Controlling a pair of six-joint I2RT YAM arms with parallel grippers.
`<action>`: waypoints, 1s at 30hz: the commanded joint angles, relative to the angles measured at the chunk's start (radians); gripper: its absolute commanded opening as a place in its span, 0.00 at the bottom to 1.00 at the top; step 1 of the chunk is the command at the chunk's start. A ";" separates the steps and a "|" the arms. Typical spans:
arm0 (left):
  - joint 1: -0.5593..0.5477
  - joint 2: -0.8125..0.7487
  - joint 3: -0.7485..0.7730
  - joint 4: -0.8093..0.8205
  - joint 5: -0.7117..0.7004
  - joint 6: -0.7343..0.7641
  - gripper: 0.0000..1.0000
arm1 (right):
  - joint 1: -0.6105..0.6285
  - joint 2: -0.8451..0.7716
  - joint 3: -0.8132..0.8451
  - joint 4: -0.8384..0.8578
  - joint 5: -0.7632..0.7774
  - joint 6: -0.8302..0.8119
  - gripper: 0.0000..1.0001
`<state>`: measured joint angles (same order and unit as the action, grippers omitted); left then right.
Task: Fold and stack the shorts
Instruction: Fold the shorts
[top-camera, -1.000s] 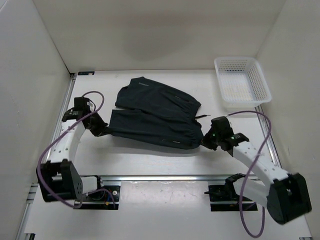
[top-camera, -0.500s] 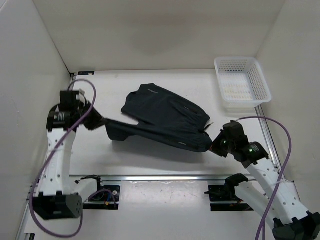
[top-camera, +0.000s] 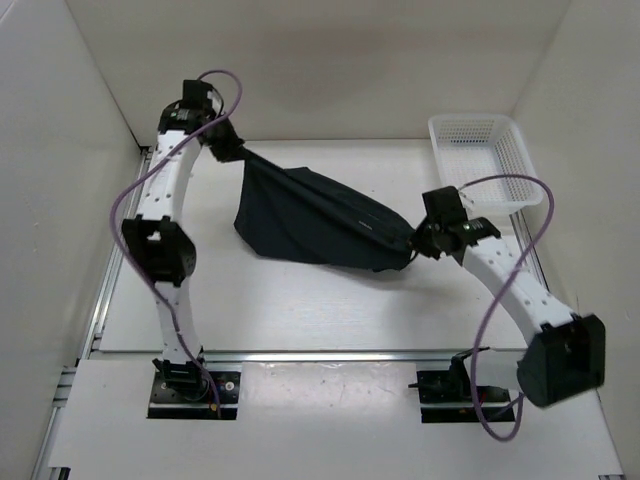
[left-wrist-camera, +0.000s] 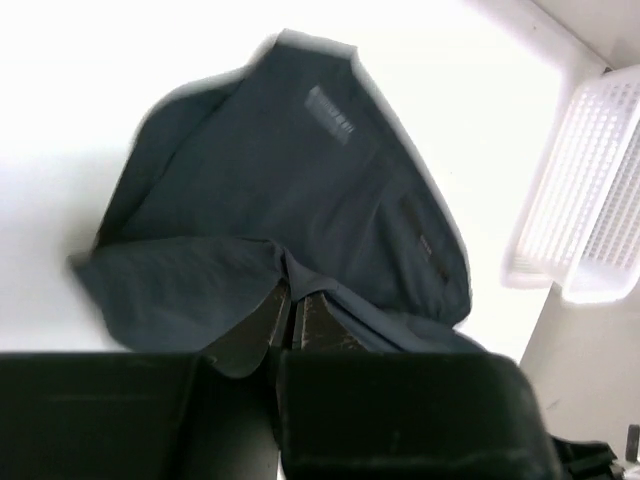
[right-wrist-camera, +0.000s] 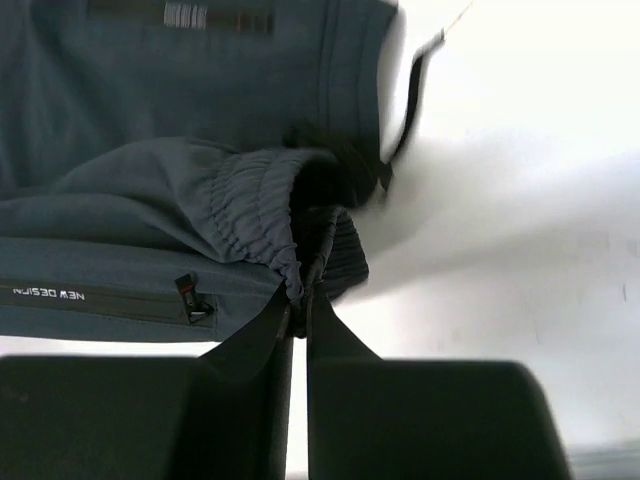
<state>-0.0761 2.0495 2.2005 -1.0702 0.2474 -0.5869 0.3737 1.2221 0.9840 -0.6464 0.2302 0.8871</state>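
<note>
The dark navy shorts (top-camera: 315, 215) hang stretched between my two grippers above the middle of the table, sagging in the centre. My left gripper (top-camera: 240, 152) is raised at the far left and is shut on one corner of the cloth (left-wrist-camera: 290, 290). My right gripper (top-camera: 413, 243) is lower at the right, shut on the gathered waistband (right-wrist-camera: 305, 290). In the right wrist view a drawstring (right-wrist-camera: 410, 90) dangles and a zip pocket (right-wrist-camera: 190, 295) shows. The left wrist view shows the rest of the shorts (left-wrist-camera: 290, 180) spread below.
A white plastic basket (top-camera: 483, 165) stands at the far right corner of the table, also seen as the basket (left-wrist-camera: 590, 190) in the left wrist view. White walls close in the table on three sides. Aluminium rails (top-camera: 320, 355) run along the near edge.
Both arms have lifted the shorts off the table. The left gripper swung up and toward the back wall; the right gripper rose and moved back, so the cloth now hangs stretched between them.
</note>
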 joint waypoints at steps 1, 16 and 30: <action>-0.004 0.200 0.343 0.038 -0.077 0.010 0.10 | -0.085 0.134 0.071 0.005 0.135 -0.071 0.00; 0.029 -0.003 -0.106 0.136 -0.083 0.139 1.00 | -0.183 0.257 0.208 0.002 -0.092 -0.280 0.96; -0.047 0.159 -0.294 0.136 -0.028 0.217 1.00 | -0.183 0.303 0.056 0.109 -0.418 -0.251 0.99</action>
<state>-0.1154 2.1963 1.8854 -0.9394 0.1978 -0.3908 0.1902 1.4696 1.0134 -0.5911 -0.0586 0.6437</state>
